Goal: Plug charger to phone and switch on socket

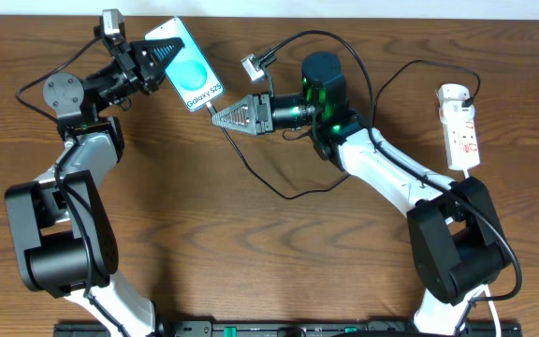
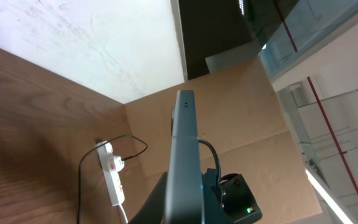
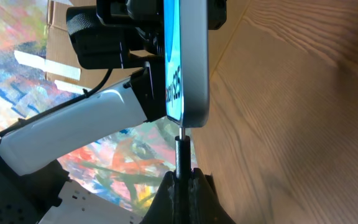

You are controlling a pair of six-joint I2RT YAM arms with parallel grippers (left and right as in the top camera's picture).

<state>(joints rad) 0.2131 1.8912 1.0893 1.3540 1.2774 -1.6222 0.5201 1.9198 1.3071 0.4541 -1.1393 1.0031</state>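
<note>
Turquoise-screened phone (image 1: 188, 73) sits clamped in the left gripper (image 1: 160, 58) at the upper left of the table (image 1: 279, 271). The right gripper (image 1: 221, 115) pinches the charger (image 3: 180, 149) by its connector tip, which touches the phone's lower edge in the right wrist view. Judgement: hold the tip in line with the port and push straight along the phone's length while the left arm braces; clearance between the grippers is tight, charger slack loops over open wood mid-table, and the socket (image 1: 459, 126) lies well apart near the right edge.

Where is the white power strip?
In the overhead view, the power strip lies at the far right, beside the right arm, far from the phone.
</note>
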